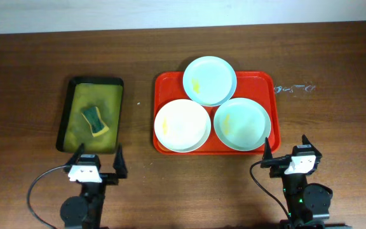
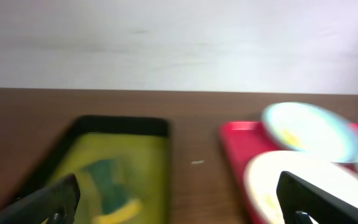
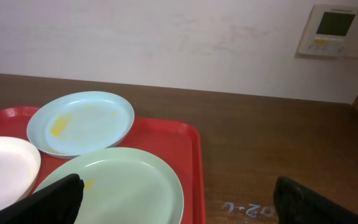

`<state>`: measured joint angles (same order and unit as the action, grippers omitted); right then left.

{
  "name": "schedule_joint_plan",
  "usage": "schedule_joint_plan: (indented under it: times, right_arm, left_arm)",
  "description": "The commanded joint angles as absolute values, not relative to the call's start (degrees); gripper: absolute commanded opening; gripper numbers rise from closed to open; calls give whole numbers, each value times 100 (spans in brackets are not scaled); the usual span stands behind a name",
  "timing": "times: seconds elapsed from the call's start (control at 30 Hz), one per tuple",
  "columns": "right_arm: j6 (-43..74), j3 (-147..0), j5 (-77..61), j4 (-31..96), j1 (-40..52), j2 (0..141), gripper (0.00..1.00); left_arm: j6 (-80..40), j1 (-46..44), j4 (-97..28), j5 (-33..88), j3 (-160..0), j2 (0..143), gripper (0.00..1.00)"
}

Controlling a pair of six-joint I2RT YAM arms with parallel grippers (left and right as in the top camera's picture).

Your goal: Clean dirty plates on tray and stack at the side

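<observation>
Left end effector (image 1: 98, 158) and right end effector (image 1: 286, 147) are hovering released; three smeared round plates (image 1: 210, 81) are sitting uncleaned on the red rectangular plastic tray (image 1: 170, 86)

The left gripper (image 1: 99, 152) and right gripper (image 1: 286, 146) have pointed black fingers (image 1: 118, 159) on white blocks (image 1: 83, 169); black arms (image 1: 81, 207), each trailing a looping black cable (image 1: 31, 194)
</observation>
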<state>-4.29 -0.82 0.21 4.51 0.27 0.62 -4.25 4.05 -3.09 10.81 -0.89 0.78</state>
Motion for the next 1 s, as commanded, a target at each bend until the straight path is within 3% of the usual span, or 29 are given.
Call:
schedule_joint_plan:
  times: [0.0, 0.1, 0.3, 0.53, 0.67, 0.77, 0.9, 0.97]
  right_arm:
    - [-403, -32, 71, 469, -8, 36, 98]
    - [-403, -32, 69, 469, -8, 36, 98]
    - [-403, -32, 71, 469, -8, 36, 98]
    - [-403, -32, 69, 469, -8, 36, 98]
    - [-403, -32, 71, 469, -8, 36, 98]
    - [-403, -32, 71, 469, -8, 36, 99]
    - [-403, -32, 69, 469, -8, 36, 98]
    - [-403, -32, 71, 469, -8, 36, 98]
  left_arm:
    - [-814, 429, 67, 3096, -58, 38, 100]
    - [-816, 429, 843, 3929, -67, 40, 99]
    - [-810, 429, 851, 3415, -657, 119, 100]
    - [161, 429, -961, 2067, -2812, 2036, 99]
    - [360, 429, -1337, 2692, -3955, 3533, 99]
    - [578, 429, -1529, 2292, -4552, 4180, 99]
    - [145, 429, -3347, 731, -6023, 5690, 99]
    - [156, 429, -4029, 617, -6528, 6357, 99]
